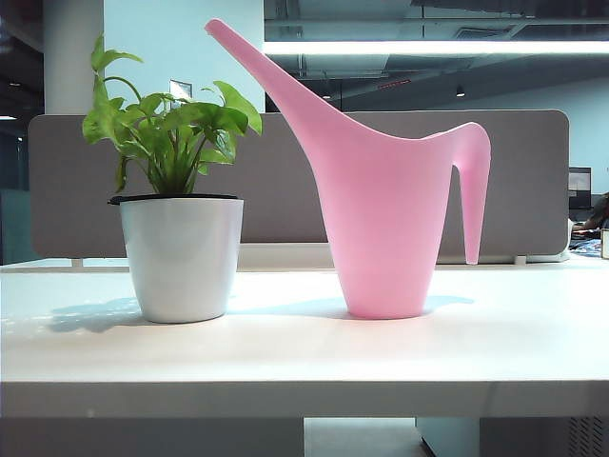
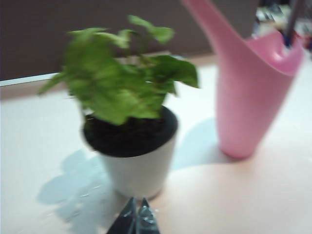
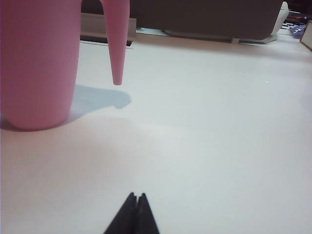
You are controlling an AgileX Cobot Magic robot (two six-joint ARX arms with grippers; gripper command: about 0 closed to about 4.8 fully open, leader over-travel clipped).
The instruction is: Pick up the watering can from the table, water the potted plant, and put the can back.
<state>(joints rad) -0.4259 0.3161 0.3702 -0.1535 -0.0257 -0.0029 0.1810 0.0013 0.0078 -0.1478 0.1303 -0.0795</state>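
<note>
The pink watering can point(image 1: 385, 219) stands upright on the white table point(image 1: 304, 347), just right of the potted plant point(image 1: 178, 205), spout slanting up over the leaves, handle on the far side. Neither of the 2 arms shows from the front. The left gripper point(image 2: 137, 218) hangs near the pot, fingertips pressed together, holding nothing. The right gripper point(image 3: 137, 207) hovers low over bare tabletop, well apart from the can's handle, also clenched and empty.
</note>
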